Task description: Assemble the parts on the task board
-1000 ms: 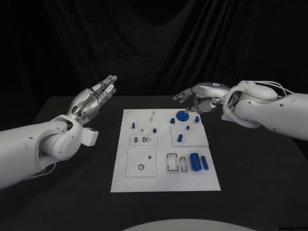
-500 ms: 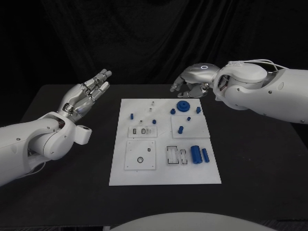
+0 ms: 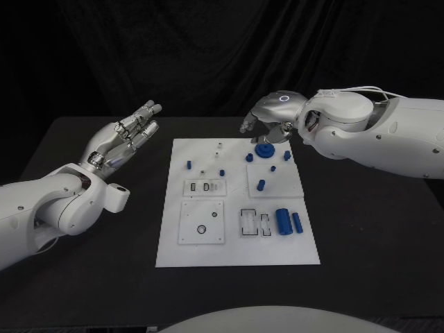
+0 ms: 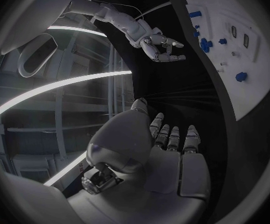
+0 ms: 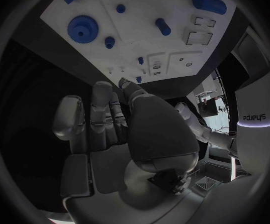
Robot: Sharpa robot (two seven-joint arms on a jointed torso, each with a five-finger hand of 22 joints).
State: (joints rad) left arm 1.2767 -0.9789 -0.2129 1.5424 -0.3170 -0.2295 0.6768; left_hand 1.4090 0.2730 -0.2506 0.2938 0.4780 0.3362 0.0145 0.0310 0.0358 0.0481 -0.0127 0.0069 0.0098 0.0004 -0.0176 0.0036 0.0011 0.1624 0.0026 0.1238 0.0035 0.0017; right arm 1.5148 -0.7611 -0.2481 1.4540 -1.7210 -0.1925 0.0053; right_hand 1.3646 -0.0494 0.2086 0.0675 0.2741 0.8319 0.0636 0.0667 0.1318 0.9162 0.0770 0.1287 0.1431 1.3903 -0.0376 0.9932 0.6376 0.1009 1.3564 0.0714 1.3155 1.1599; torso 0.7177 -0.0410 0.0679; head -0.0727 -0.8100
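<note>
The white task board [image 3: 234, 243] lies mid-table, carrying a blue gear [image 3: 266, 150] near its far edge, several small blue pegs such as one [image 3: 262, 184] in the middle, and two blue cylinders [image 3: 282, 222] at the near right. My right hand [image 3: 267, 121] hovers just beyond the gear, over the board's far edge, fingers loosely curved and holding nothing. From its wrist, the right hand [image 5: 116, 129] points at the board [image 5: 172, 40] and gear [image 5: 82, 28]. My left hand [image 3: 125, 137] is raised left of the board, flat with fingers straight, empty. The left hand [image 4: 166, 149] faces the right hand [image 4: 159, 45].
Black table [image 3: 382, 236] surrounds the board, with bare surface on both sides and in front. The board holds recessed slots [image 3: 204, 232] and a clear frame [image 3: 249, 223] on its near half. My bulky right forearm [image 3: 382, 139] hangs over the table's far right.
The right arm has lowered its hand a little towards the gear. The left hand barely moved. The head view itself shifted.
</note>
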